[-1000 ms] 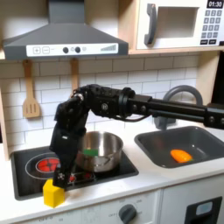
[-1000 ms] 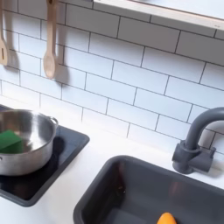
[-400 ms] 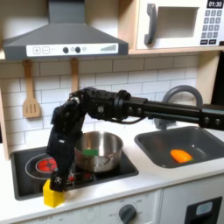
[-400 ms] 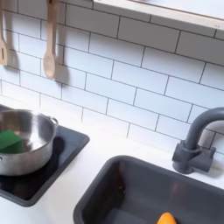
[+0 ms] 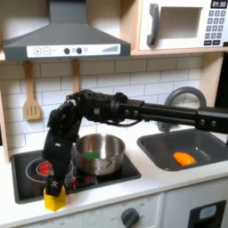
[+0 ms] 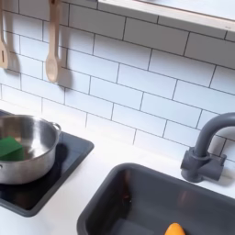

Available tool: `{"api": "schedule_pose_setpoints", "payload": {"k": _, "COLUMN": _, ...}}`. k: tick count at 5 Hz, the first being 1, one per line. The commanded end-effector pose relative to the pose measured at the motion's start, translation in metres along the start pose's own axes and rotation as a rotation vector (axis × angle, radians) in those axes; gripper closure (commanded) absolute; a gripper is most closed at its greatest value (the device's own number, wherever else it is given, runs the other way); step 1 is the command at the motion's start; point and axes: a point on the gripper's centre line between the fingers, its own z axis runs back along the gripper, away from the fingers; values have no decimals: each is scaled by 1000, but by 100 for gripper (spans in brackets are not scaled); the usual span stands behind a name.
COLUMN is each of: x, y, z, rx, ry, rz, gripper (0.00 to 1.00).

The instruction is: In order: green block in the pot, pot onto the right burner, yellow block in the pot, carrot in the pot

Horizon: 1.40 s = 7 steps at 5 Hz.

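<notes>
- The arm (image 5: 134, 109) reached in from the first exterior view's right, bent at the elbow and hung down over the front left of the stove.
- The claw (image 5: 53, 188) sat directly on top of the yellow block (image 5: 55, 199); whether its fingers were spread or pinching the block could not be told.
- The yellow block stood on the white surface (image 5: 107, 200) at the front edge, just in front of the left burner (image 5: 40, 166) with its red ring.
- The pot (image 5: 99, 153) rested on the black cooktop (image 5: 125, 172), on the burner to the right in the first exterior view; in the second exterior view it appeared at the left edge (image 6: 26, 151).
- The green block (image 5: 93, 155) lay inside the pot, seen in both exterior views (image 6: 10, 148).
- The carrot (image 5: 183, 158) lay in the sink (image 5: 169, 141), well apart from the pot; in the second exterior view only its orange tip (image 6: 174, 229) showed at the bottom edge of the basin (image 6: 124, 197).
- The dark curved faucet (image 6: 207, 147) stood behind the sink.
- Two wooden utensils (image 6: 53, 41) hung on the tiled wall above the stove.
</notes>
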Motion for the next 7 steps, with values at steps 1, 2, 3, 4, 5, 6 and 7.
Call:
{"api": "schedule_pose_setpoints", "payload": {"k": 1, "x": 0, "y": -10, "z": -6, "rx": 8, "ry": 6, "rz": -10, "gripper": 0}}
{"api": "schedule_pose_setpoints", "payload": {"k": 2, "x": -2, "y": -11, "z": -8, "rx": 15, "ry": 10, "rz": -13, "gripper": 0}}
{"api": "schedule_pose_setpoints", "payload": {"k": 3, "x": -1, "y": -12, "z": -8, "rx": 13, "ry": 6, "rz": -11, "gripper": 0}}
{"api": "schedule_pose_setpoints", "payload": {"k": 4, "x": -3, "y": -12, "z": -9, "rx": 13, "ry": 9, "rz": -9, "gripper": 0}}
{"api": "schedule_pose_setpoints", "payload": {"k": 5, "x": -1, "y": -13, "z": -10, "rx": 11, "ry": 9, "rz": -12, "gripper": 0}}
{"api": "schedule_pose_setpoints", "payload": {"k": 6, "x": -3, "y": -13, "z": -15, "rx": 19, "ry": 19, "rz": -16, "gripper": 0}}
{"api": "schedule_pose_setpoints", "payload": {"k": 7, "x": -5, "y": -13, "z": -19, "rx": 23, "ry": 25, "rz": -25, "gripper": 0}}
